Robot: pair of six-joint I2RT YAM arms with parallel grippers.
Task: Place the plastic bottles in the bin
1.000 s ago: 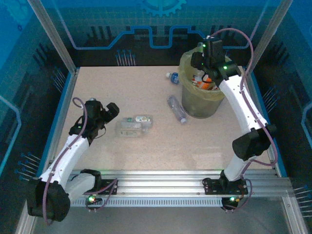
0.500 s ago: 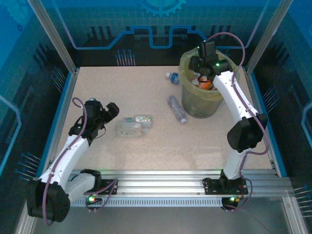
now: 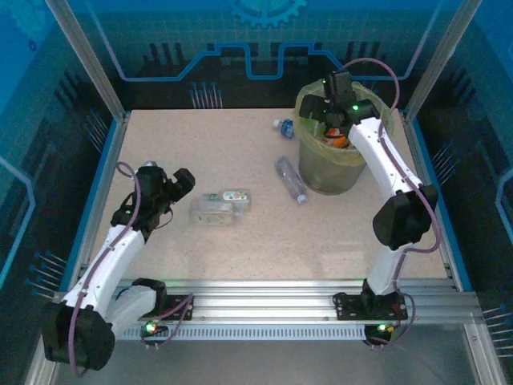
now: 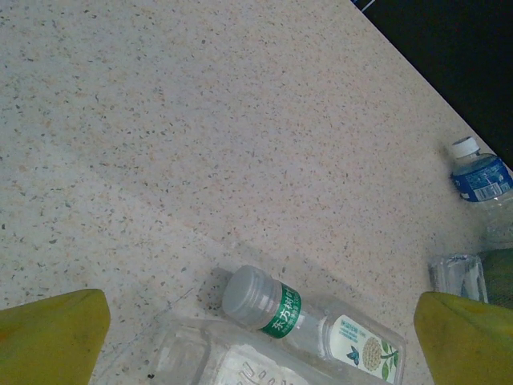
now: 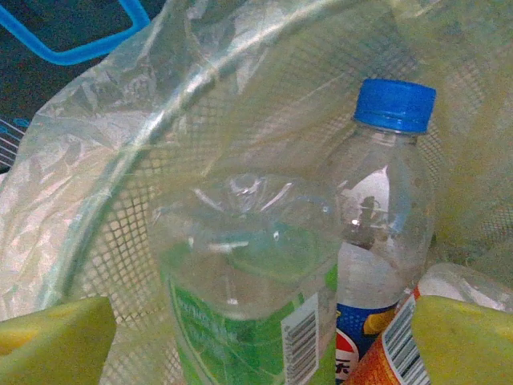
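Top external: speckled table (image 3: 240, 249), blue walls (image 3: 160, 32); left end effector (image 3: 188, 180), right end effector (image 3: 337, 115) both wide.

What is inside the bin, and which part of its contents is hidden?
Inside the bin: a green-labelled bottle, a blue-capped bottle and an orange-labelled bottle, close together. Their lower ends and anything beneath them cannot be seen.

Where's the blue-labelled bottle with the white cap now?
In the top view, the blue-labelled, white-capped plastic bottle lies on the speckled table's far side, just left of the round bag-lined bin; a clear plastic bottle lies nearer the robot.
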